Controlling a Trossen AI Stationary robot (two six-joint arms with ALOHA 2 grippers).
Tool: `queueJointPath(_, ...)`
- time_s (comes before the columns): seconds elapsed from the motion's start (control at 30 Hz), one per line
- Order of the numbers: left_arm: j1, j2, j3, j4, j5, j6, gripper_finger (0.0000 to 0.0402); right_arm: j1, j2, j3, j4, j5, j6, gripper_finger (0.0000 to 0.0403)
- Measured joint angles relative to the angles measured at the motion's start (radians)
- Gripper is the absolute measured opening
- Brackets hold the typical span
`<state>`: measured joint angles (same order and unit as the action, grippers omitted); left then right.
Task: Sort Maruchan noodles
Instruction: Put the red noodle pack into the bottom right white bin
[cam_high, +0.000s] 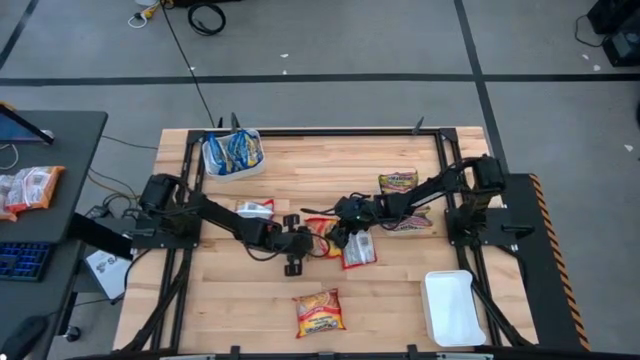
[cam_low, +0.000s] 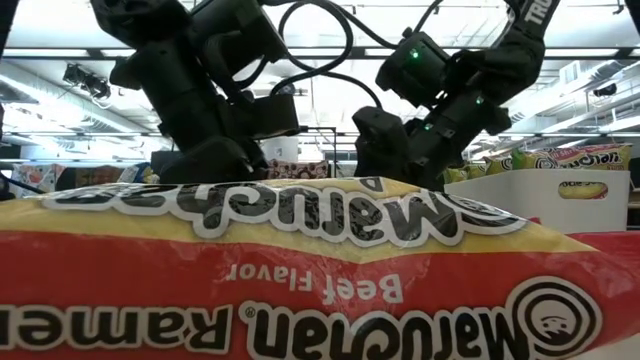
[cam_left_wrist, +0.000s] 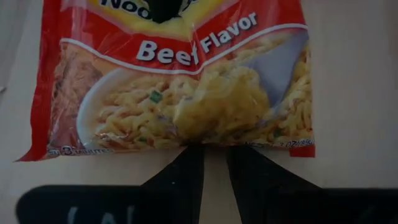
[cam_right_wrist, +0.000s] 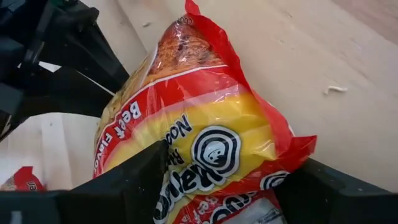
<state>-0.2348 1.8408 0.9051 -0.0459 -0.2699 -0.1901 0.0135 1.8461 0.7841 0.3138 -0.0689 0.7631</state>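
Butcher-block wood (cam_high: 400, 300) makes up my tabletop, pale planks inside a dark metal frame. Starting at the far left, a white tray (cam_high: 254, 165) near the back edge holds blue-yellow packets (cam_high: 231, 151), glossy and crinkled. Next along, a silver-white packet (cam_high: 254, 209) lies flat just beside my left arm.

My left gripper (cam_high: 303, 236) sits low near the middle of the table. In its wrist view the two dark fingers (cam_left_wrist: 180, 174) are almost together, with only a thin gap, their tips at the sealed bottom edge of a red beef packet (cam_left_wrist: 180, 81) tilted up off the wood; I cannot tell whether they actually pinch that edge.

Just right of that, my right gripper (cam_high: 345, 222) meets the same cluster. Its wrist view shows the fingers (cam_right_wrist: 134, 177) spread wide around the same puffy red-and-yellow packet (cam_right_wrist: 199, 124), which stands tilted up off the wood, its plastic shiny and creased. I cannot see whether they press it. Another silver-white packet (cam_high: 359, 250) lies flat just in front.

Nearer the front edge, a lone orange-red packet (cam_high: 319, 312) lies flat, and it fills the low view (cam_low: 300, 270). Behind the right arm rests a yellow-green packet (cam_high: 398, 182). At front right sits an empty white tray (cam_high: 452, 308), smooth, rectangular, with rounded corners.
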Motion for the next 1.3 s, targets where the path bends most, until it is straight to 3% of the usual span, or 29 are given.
queueJointPath(0.23, 0.0, 0.004, 0.0, 0.018, -0.037, -0.008, 0.008, 0.004, -0.084, 0.0, 0.032, 0.002, -0.009, 0.0247)
queueJointPath(0.43, 0.002, 0.008, -0.003, 0.093, -0.091, -0.04, 0.008, 0.018, -0.106, 0.0, 0.128, 0.007, -0.057, 0.0179)
queueJointPath(0.67, -0.001, 0.004, -0.003, 0.097, -0.088, -0.045, 0.008, 0.016, -0.117, -0.001, 0.115, -0.011, -0.05, 0.0093)
queueJointPath(0.8, -0.022, -0.025, -0.002, 0.09, -0.051, -0.026, 0.008, 0.018, -0.181, 0.003, 0.064, -0.047, -0.078, 0.0085)
queueJointPath(1.03, -0.086, -0.101, -0.001, 0.034, -0.046, 0.0, 0.008, 0.063, -0.365, 0.171, -0.483, -0.02, -0.23, 0.0085)
queueJointPath(1.17, -0.105, -0.121, -0.001, 0.028, -0.05, 0.002, 0.008, 0.176, -0.435, 0.288, -0.802, 0.029, -0.267, 0.0085)
queueJointPath(1.3, -0.103, -0.121, -0.001, 0.044, -0.053, -0.022, 0.008, 0.343, -0.5, 0.347, -0.983, 0.043, -0.217, 0.0086)
